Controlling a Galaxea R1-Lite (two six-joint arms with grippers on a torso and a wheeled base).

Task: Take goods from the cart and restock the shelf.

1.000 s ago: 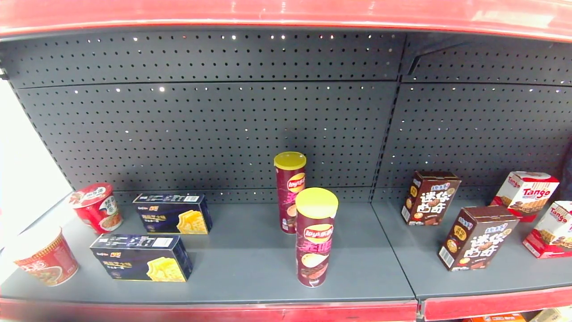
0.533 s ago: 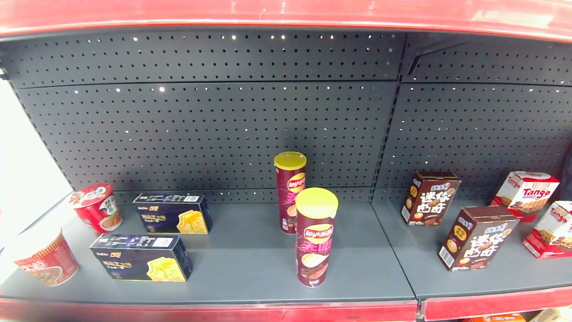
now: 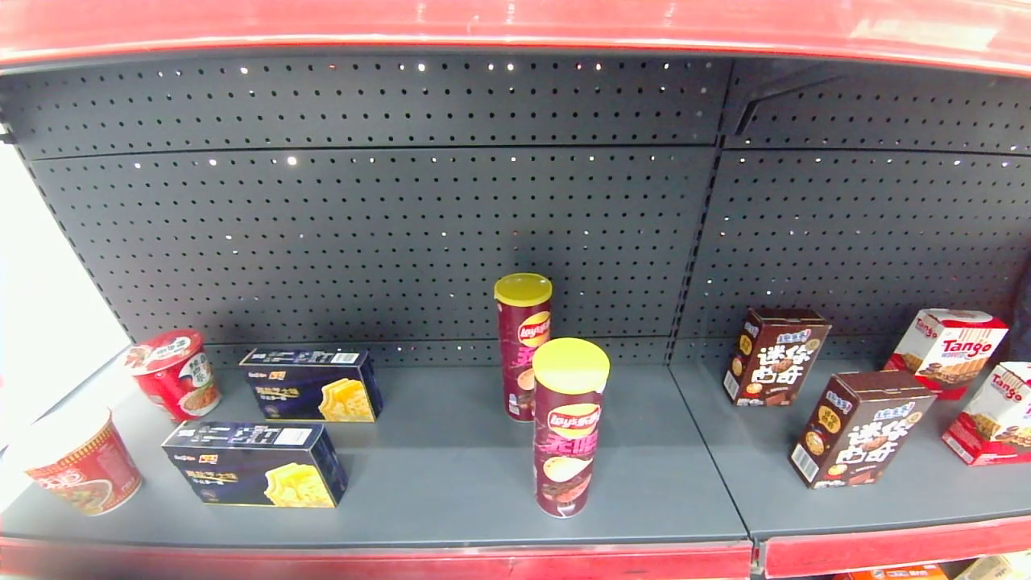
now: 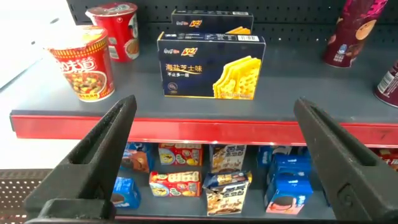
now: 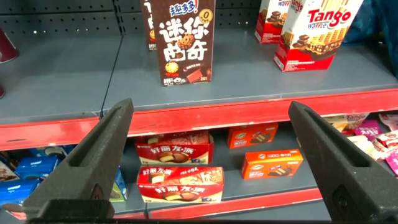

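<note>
The grey shelf holds two red noodle cups, two dark blue boxes, two maroon chip cans with yellow lids, two brown biscuit boxes and red-and-white wafer boxes. My left gripper is open and empty, in front of the shelf's red front edge, facing the near blue box and a noodle cup. Also open and empty, my right gripper faces a brown biscuit box and the wafer boxes.
A lower shelf below holds snack packs and red and orange boxes. Bare shelf floor lies between the blue boxes and the chip cans. A perforated dark back panel closes the rear, and a red shelf edge runs overhead.
</note>
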